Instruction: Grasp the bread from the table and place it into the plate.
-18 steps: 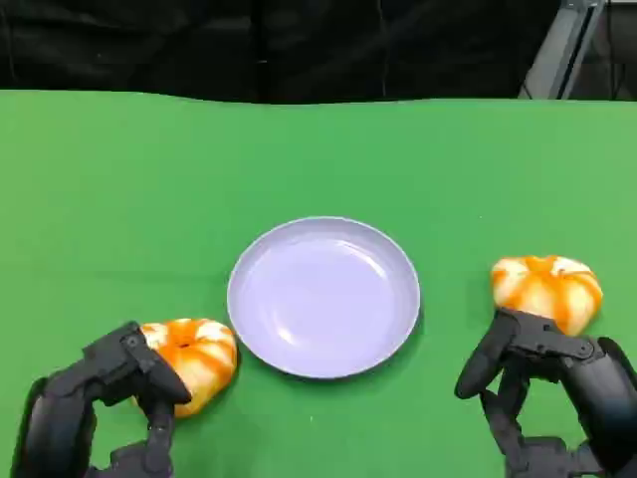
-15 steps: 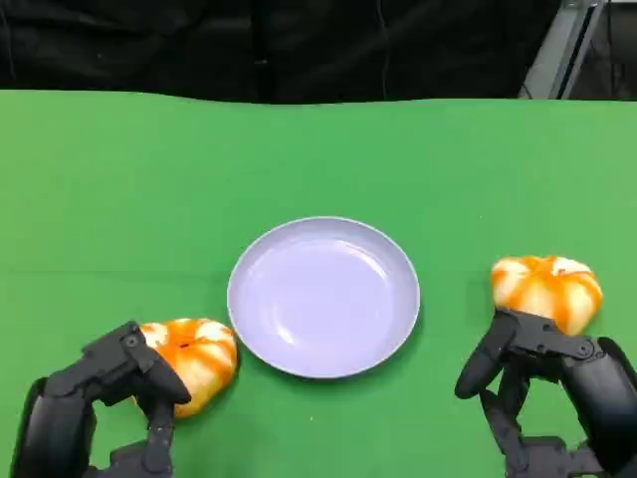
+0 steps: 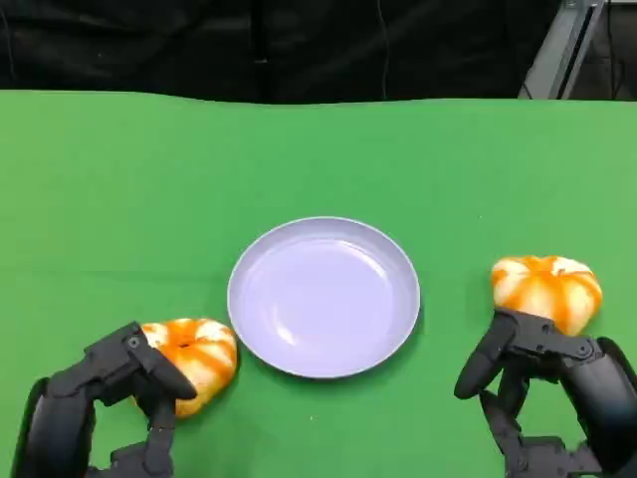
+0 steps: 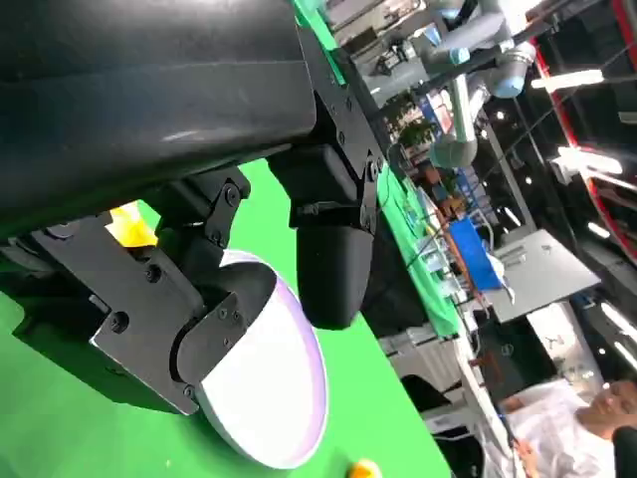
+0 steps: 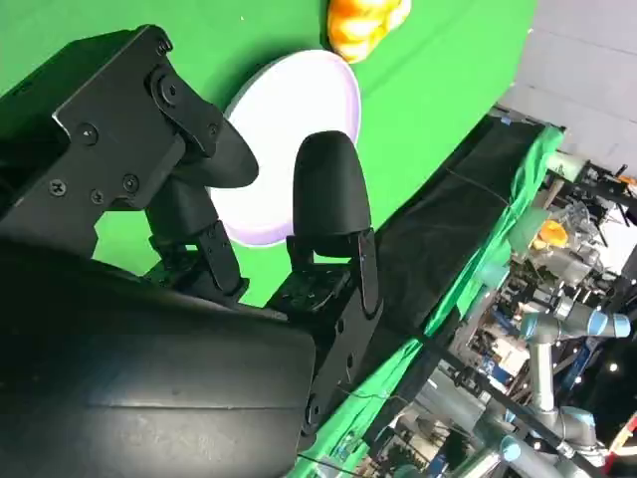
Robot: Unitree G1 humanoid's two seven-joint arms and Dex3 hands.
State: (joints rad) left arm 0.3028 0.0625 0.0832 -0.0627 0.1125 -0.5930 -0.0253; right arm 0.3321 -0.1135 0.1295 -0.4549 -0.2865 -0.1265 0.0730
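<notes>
Breads: two | plate: one | left robot hand nearly closed beside bread | right robot hand nearly closed

On the green desk — 2 orange-and-white breads, one bread at the left, the other bread at the right — and 1 lilac plate. 2 black hands show, the left hand and the right hand.

Green table before a dark backdrop

A green cloth covered the table, and a black curtain hung behind its far edge. A grey metal strut leaned at the far right corner. A person was in the background.
</notes>
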